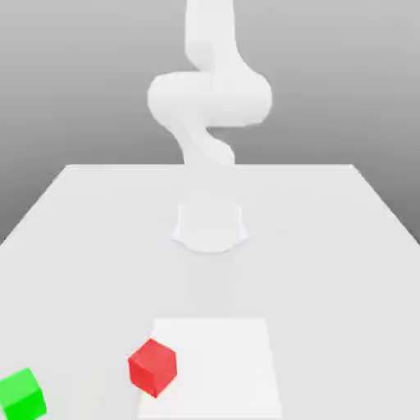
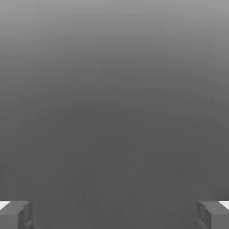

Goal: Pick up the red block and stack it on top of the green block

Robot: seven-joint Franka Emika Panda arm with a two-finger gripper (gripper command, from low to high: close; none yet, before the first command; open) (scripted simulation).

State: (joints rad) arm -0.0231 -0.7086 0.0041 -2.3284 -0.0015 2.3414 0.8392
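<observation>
Between and beyond the open jaws is a plain grey background point(image 2: 114, 112), darker near them and paler farther off, while a white table point(image 1: 328, 279) shows, evenly lit, with no sharp shadow.

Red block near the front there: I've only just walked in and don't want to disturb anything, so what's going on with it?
Nothing is being handled yet. The robot's gripper is open and empty. The red block sits over the edge of a white square, and the green block is separate from it, so the stacking isn't done.
</observation>
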